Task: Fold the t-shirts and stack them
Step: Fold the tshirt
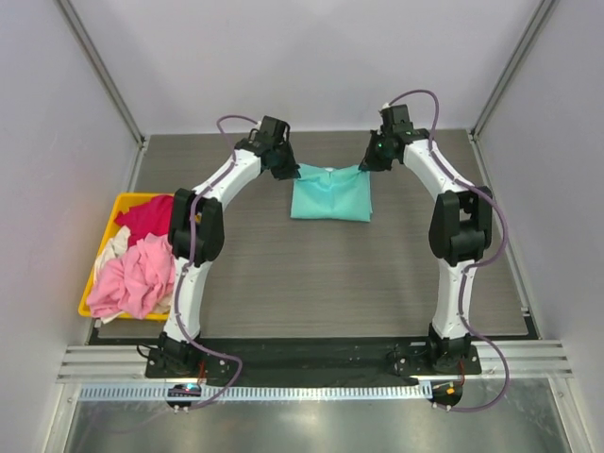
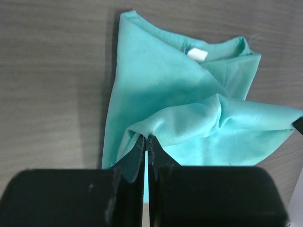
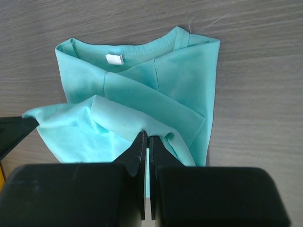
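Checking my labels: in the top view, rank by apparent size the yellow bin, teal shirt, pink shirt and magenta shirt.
1. yellow bin
2. pink shirt and teal shirt, too alike to rank
3. magenta shirt, partly hidden

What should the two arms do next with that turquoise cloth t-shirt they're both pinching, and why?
Probably carry the pinched edge together over toward the collar and lay it down. The left gripper and right gripper are each shut on a raised edge of the turquoise cloth t-shirt, whose sides already lie folded inward, while the collar end rests flat on the table.
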Motion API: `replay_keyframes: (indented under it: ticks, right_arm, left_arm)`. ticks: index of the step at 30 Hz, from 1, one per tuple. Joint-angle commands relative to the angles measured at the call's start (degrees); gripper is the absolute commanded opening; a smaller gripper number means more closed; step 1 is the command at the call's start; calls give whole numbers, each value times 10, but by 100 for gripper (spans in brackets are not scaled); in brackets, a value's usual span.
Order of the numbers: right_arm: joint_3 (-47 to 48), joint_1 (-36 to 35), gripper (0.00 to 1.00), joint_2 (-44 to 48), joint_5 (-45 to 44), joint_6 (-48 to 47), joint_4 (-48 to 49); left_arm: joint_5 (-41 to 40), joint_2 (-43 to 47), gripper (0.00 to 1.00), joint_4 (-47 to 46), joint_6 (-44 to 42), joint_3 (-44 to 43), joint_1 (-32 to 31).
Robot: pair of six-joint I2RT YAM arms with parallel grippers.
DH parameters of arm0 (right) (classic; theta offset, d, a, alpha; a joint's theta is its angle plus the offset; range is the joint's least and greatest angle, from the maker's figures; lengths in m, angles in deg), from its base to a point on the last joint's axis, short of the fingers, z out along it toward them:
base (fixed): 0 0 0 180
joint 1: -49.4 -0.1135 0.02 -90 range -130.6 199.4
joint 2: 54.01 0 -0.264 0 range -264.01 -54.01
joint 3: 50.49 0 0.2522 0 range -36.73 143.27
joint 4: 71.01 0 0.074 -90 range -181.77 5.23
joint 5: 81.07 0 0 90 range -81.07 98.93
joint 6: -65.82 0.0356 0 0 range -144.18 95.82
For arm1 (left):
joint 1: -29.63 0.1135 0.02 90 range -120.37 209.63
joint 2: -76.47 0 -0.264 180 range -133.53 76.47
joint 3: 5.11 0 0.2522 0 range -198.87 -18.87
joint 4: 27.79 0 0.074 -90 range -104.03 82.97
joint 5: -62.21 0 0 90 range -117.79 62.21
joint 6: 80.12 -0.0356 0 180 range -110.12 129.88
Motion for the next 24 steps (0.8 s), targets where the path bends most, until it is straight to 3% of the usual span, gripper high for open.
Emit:
replay_keyframes:
  ticks: [1, 10, 19, 22, 24]
  right_arm:
    - [63, 9, 2, -30, 9, -15, 14]
    - [188, 35, 2, -150, 18, -10, 33]
    - [169, 62, 1, -170, -3, 31, 92]
    - [145, 65, 1, -167, -4, 49, 124]
    - [127, 67, 1, -159, -22, 61, 143]
  left_arm:
    - [61, -25, 0, -92, -26, -32, 22]
    - [98, -152, 0, -249, 16, -140, 48]
    - [106, -280, 4, -464, 163, -255, 52]
    - [97, -309, 10, -520, 201, -275, 52]
    - [92, -316, 22, -541, 212, -287, 52]
